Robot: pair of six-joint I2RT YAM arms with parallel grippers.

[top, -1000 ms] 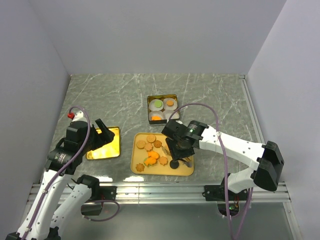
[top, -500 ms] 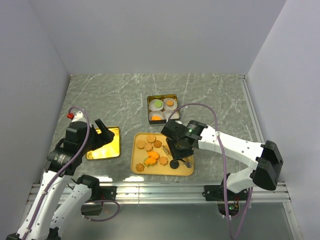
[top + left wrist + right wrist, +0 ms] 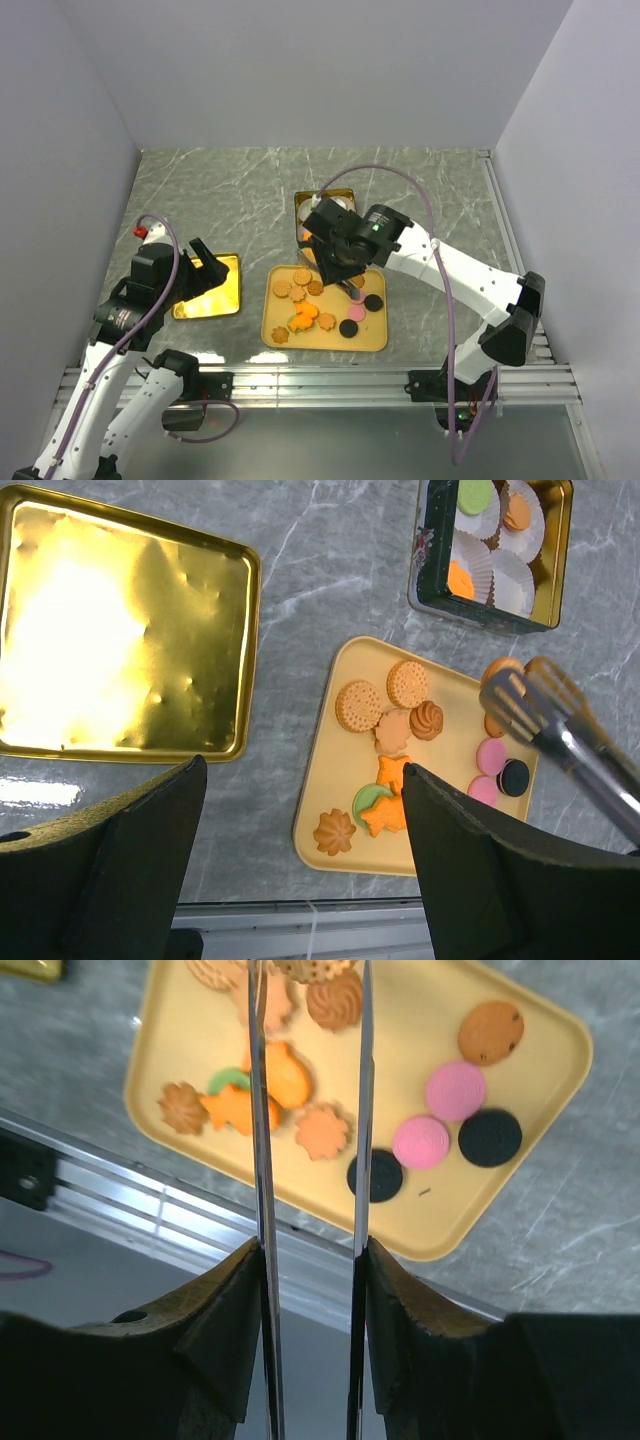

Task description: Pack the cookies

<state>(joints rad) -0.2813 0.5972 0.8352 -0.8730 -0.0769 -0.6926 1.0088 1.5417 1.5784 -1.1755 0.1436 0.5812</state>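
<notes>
Several cookies (image 3: 308, 300) in brown, orange, pink, green and black lie on a yellow tray (image 3: 372, 342). They also show in the left wrist view (image 3: 392, 702) and the right wrist view (image 3: 455, 1090). My right gripper (image 3: 340, 262) is shut on metal tongs (image 3: 258, 1160). It hangs over the tray's far edge, near the dark tin (image 3: 432, 570). A brown speckled cookie (image 3: 305, 968) sits between the tong tips. My left gripper (image 3: 205, 268) is open and empty above the gold lid.
The tin holds white paper cups (image 3: 515, 575), some with a green or orange cookie in them. My right arm hides part of the tin in the top view. A gold lid (image 3: 212, 290) lies at the left. A metal rail (image 3: 320, 378) runs along the near edge.
My right arm has swung the tongs from the tray's right part up and left toward the tin. This uncovers the pink and black cookies. The left arm has not moved.
</notes>
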